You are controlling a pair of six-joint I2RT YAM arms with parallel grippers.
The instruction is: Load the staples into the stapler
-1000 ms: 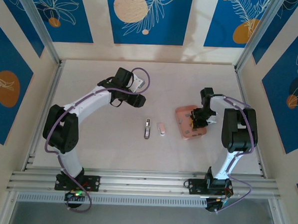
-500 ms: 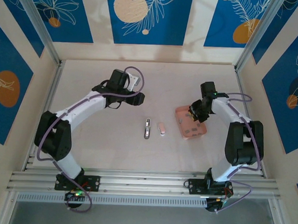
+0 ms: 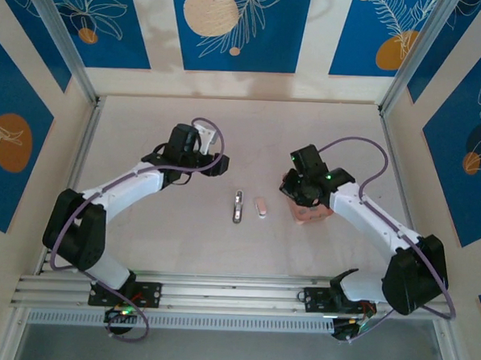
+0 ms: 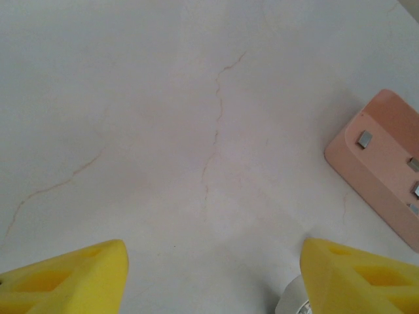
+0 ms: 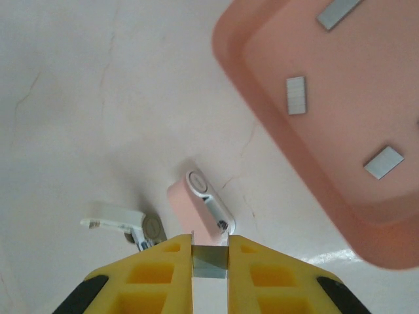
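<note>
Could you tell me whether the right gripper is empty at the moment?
No, the right wrist view shows the right gripper shut on a small silvery staple strip.

Looking for lettering and nothing legible comes up: tray (image 5: 353, 85) bare of print, stapler (image 3: 237, 206) too small to read, wall panels (image 3: 240, 27) just leaf-and-circle art.

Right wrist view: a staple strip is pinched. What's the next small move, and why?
Probably carry the right pincer to its left, toward the stapler. The pincer is shut on the staples, a small grey strip, and hangs at the edge of the pink tray, with open table between it and the stapler.
</note>
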